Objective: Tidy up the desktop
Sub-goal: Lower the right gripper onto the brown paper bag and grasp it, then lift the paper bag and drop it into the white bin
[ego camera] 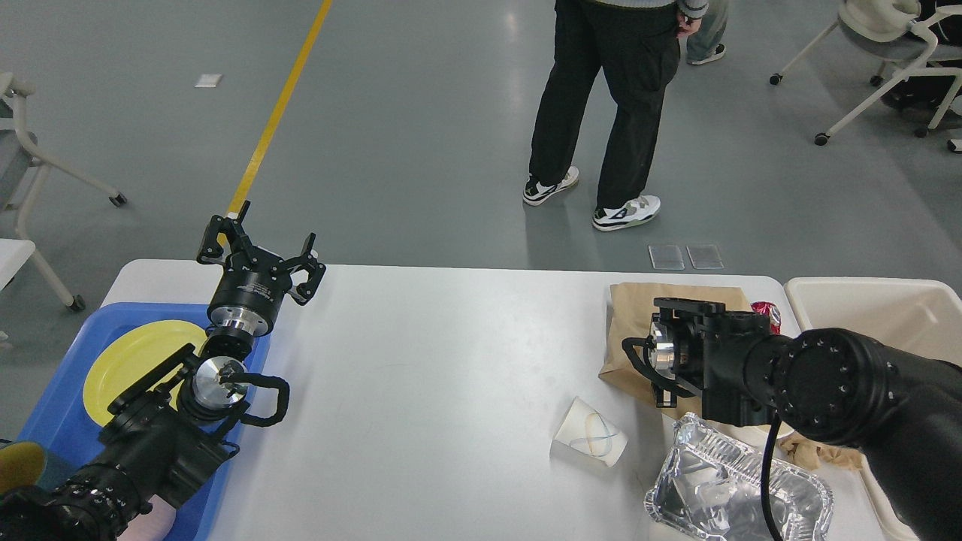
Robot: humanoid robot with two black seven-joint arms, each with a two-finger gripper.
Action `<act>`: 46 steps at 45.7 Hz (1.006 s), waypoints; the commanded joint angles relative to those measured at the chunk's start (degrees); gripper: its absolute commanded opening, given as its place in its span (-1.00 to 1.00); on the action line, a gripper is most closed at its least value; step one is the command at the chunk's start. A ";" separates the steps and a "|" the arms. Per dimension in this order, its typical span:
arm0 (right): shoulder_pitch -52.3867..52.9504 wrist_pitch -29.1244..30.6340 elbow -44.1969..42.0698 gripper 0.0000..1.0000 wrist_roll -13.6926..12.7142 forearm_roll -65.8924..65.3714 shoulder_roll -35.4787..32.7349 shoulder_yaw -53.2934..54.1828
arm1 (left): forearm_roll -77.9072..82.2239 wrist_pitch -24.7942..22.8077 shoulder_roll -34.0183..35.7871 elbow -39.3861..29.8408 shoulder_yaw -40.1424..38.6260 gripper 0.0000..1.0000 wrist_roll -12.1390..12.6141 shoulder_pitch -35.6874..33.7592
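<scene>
Paper cup (590,442), lower centre on desktop (451,361): nearer right gripper (661,361), state indiscernible; left gripper (259,252) spread, upper left.

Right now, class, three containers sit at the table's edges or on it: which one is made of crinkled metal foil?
The foil tray at the near right of the desktop. It is shiny and crumpled; the blue tray and beige bin are smooth plastic.

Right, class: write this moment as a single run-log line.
left claw: open, empty, above tray | right claw: over brown bag | paper cup, foil container, brown bag on desktop
</scene>
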 commanded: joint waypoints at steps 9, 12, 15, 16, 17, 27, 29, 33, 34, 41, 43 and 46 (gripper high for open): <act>4.18 -0.97 2.78 -1.00 0.18 -0.01 0.34 0.31 | 0.06 0.00 0.00 -0.02 0.00 0.99 0.00 0.00; 6.20 -0.71 4.45 -1.00 0.26 -0.09 0.25 0.31 | 0.06 0.00 0.00 -0.02 0.00 0.99 0.00 0.00; 8.92 -0.36 7.16 -1.00 0.27 -0.44 0.25 0.31 | 0.06 0.00 0.00 -0.02 0.00 0.99 0.00 0.00; 10.24 -0.27 8.39 -1.00 0.27 -0.62 -0.01 0.31 | 0.06 0.00 0.00 -0.02 0.00 0.99 0.00 0.00; 11.56 0.16 9.71 -1.00 0.27 -0.79 -0.36 0.31 | 0.06 0.00 0.00 -0.02 0.00 0.99 0.00 0.00; 29.39 10.61 27.81 -1.00 0.27 -17.56 -9.40 -0.65 | 0.06 0.00 0.09 -0.02 0.00 0.99 0.00 0.08; 33.44 15.96 31.50 -1.00 0.35 -23.09 -12.04 -1.09 | 0.06 0.00 0.09 -0.02 0.00 0.99 0.00 0.00; 43.02 29.58 37.31 -1.00 0.62 -35.75 -15.74 -3.55 | 0.06 -0.18 0.09 0.07 0.00 0.99 0.00 0.08; 44.95 32.22 38.19 -1.00 0.79 -38.56 -15.92 -4.08 | 0.06 -0.18 0.09 0.07 0.00 0.99 0.00 0.08; 54.89 43.58 46.18 -1.00 2.98 -55.97 -16.45 -5.22 | 0.06 -0.27 0.09 0.07 0.00 0.99 0.00 0.08; 57.87 45.25 49.96 -1.00 4.30 -59.67 -16.27 -5.31 | 0.06 -0.27 0.09 0.07 0.00 0.99 0.00 0.08; 62.45 47.45 55.41 -1.00 6.06 -63.45 -14.44 -5.49 | 0.06 -0.27 0.09 -0.02 0.00 0.99 0.00 0.08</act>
